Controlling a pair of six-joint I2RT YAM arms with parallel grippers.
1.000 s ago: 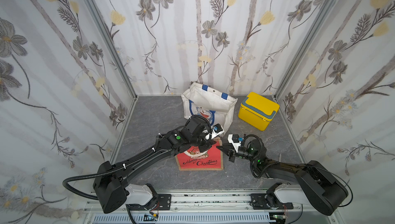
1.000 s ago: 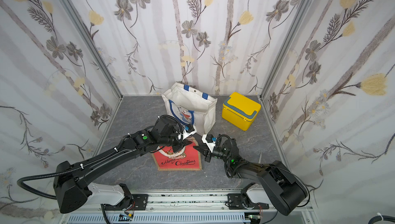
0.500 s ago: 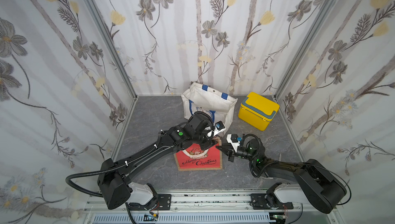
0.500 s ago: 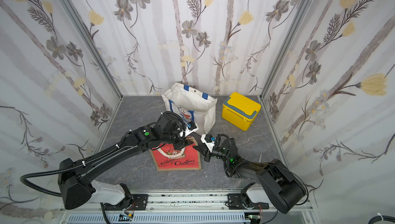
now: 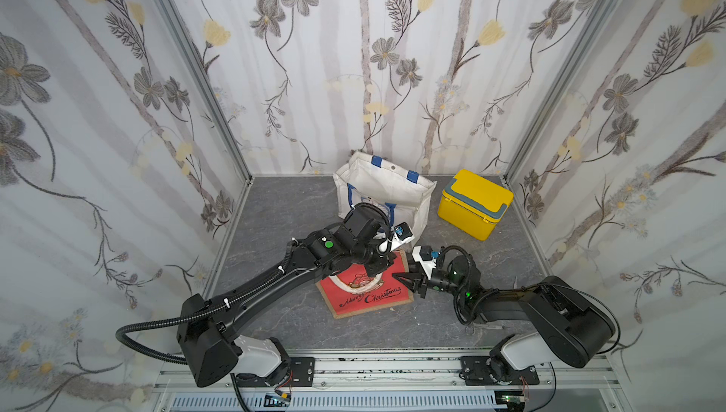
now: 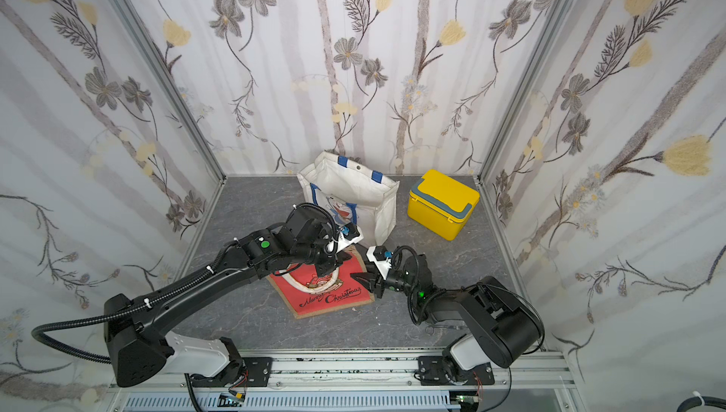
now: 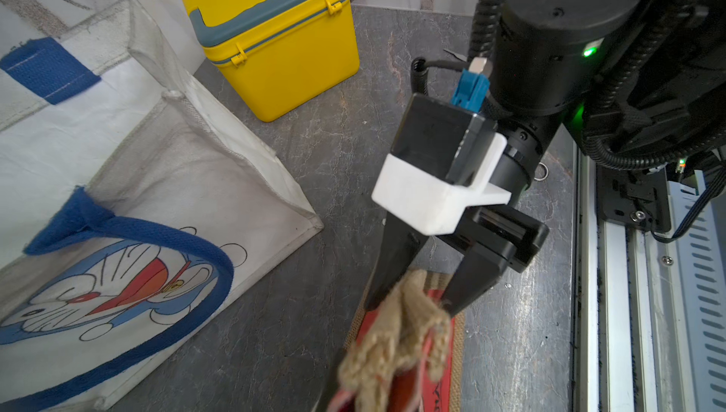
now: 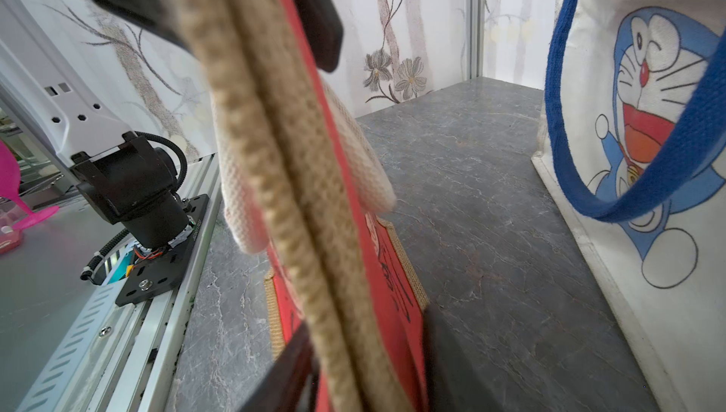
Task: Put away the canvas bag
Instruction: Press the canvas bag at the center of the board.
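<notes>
At lower centre, the red Christmas bag (image 5: 365, 296) is clamped at its rim by the left gripper (image 5: 379, 266) and straddled there, unclamped, by the right gripper (image 5: 410, 282).

The red bag (image 5: 367, 292) is smooth printed cloth edged in coarse, rough burlap (image 8: 275, 154). The white tote (image 5: 393, 190) is matt woven canvas with a blue webbing handle (image 8: 628, 178). The yellow box (image 5: 467, 213) is smooth plastic. The desk (image 5: 290, 209) looks like matt grey stone.

Grey marbled tabletop (image 5: 275, 209): red Christmas bag (image 5: 365, 296), white tote (image 5: 393, 190), yellow box (image 5: 473, 205).
</notes>
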